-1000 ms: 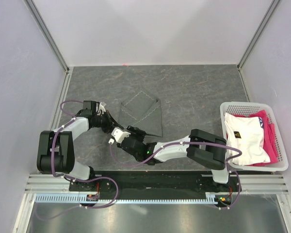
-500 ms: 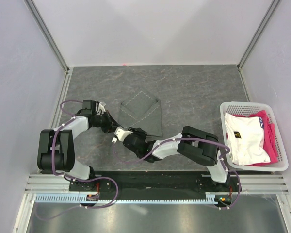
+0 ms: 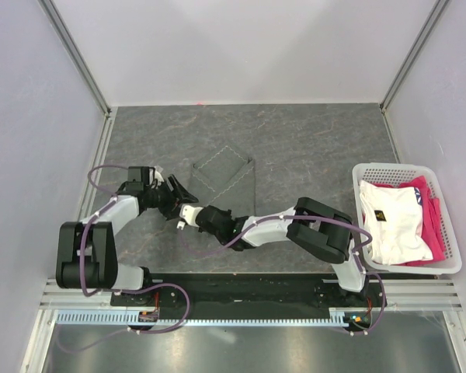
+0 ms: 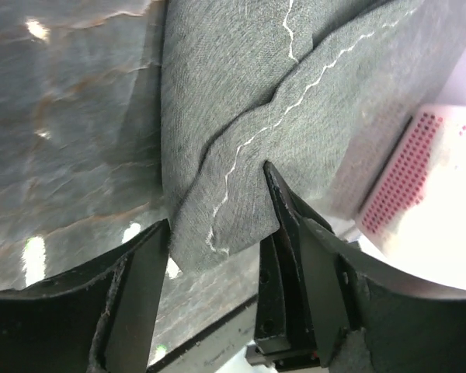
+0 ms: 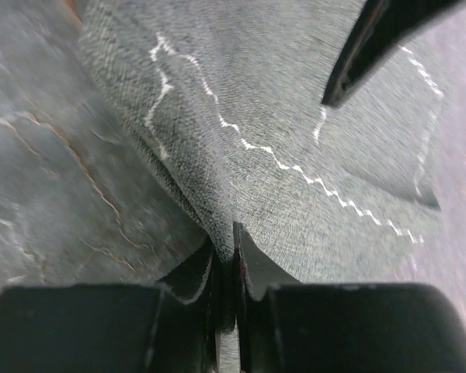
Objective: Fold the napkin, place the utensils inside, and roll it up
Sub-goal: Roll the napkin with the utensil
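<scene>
The napkin point(image 3: 225, 172) lies folded on the grey table, a dark grey cloth with a pale stitched hem. Its near left corner is pulled up toward the arms. My right gripper point(image 3: 194, 211) is shut on that part; in the right wrist view the cloth point(image 5: 295, 140) is pinched into a ridge between the jaws point(image 5: 227, 252). My left gripper point(image 3: 179, 199) stands open right beside it, and the napkin's corner point(image 4: 241, 116) lies loose between its spread fingers point(image 4: 217, 237). The utensils are out of view.
A white basket point(image 3: 449, 233) holding white and pink fabrics stands at the table's right edge. Pale enclosure walls close the left, back and right sides. The black base rail runs along the near edge.
My left gripper has opened and let go of the napkin's corner. The right gripper reached in toward it and closed on the cloth.
</scene>
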Available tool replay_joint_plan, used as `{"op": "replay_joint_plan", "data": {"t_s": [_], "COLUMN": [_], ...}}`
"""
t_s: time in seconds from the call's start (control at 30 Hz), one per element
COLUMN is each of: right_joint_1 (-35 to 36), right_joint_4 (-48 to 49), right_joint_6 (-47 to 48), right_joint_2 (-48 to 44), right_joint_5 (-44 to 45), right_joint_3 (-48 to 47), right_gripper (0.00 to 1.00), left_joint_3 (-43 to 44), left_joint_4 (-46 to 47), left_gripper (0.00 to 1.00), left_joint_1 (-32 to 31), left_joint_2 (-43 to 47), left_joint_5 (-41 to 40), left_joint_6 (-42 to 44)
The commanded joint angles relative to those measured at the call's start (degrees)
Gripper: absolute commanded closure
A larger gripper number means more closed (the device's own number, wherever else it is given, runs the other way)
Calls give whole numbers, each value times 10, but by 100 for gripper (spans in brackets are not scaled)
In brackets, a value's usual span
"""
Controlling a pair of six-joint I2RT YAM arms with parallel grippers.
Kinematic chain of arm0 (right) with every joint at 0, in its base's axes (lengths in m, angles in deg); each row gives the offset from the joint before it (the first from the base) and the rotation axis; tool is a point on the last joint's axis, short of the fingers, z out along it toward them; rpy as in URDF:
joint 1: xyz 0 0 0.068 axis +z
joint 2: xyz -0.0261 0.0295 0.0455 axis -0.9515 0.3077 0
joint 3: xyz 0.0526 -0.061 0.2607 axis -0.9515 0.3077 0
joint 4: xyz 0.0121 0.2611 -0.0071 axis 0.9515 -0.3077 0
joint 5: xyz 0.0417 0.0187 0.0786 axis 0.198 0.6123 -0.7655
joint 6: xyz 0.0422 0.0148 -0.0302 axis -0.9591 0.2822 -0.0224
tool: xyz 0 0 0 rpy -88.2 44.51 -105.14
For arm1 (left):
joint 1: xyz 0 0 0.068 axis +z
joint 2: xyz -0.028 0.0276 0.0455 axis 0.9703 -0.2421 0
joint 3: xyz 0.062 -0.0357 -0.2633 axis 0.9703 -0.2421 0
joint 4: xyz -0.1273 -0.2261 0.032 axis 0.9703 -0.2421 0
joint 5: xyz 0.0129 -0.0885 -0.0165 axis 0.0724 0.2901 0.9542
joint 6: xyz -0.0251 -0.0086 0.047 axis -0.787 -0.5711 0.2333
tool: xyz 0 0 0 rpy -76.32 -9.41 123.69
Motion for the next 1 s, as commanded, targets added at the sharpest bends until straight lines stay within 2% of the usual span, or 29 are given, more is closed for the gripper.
{"op": "replay_joint_plan", "data": {"t_s": [0.0, 0.13, 0.23, 0.43, 0.57, 0.73, 0.97], "right_joint_1": [-18, -39, -55, -77, -93, -117, -164], "right_joint_4": [-162, -246, -303, -379, -459, -535, -661], "right_joint_6": [-24, -50, -78, -121, -149, -158, -149], "right_joint_2": [6, 13, 5, -23, -28, -16, 50], "right_joint_5": [-122, -198, -249, -332, -381, -459, -569], "right_joint_3": [-58, -108, -127, -134, -154, -206, -311], "right_gripper": [89, 93, 100, 100, 100, 100, 100], "left_joint_3": [-35, -61, -78, -130, -175, -217, -276], "left_joint_4": [54, 74, 82, 136, 201, 258, 363], "left_gripper": [25, 25, 25, 24, 24, 25, 25], "left_joint_1": [3, 3, 3, 3, 3, 1, -12], "left_joint_2": [61, 92, 114, 157, 180, 213, 261], "left_joint_5": [-83, -133, -170, -192, -181, -161, -123], "left_joint_6": [-41, -49, -44, -60, -78, -63, -18]}}
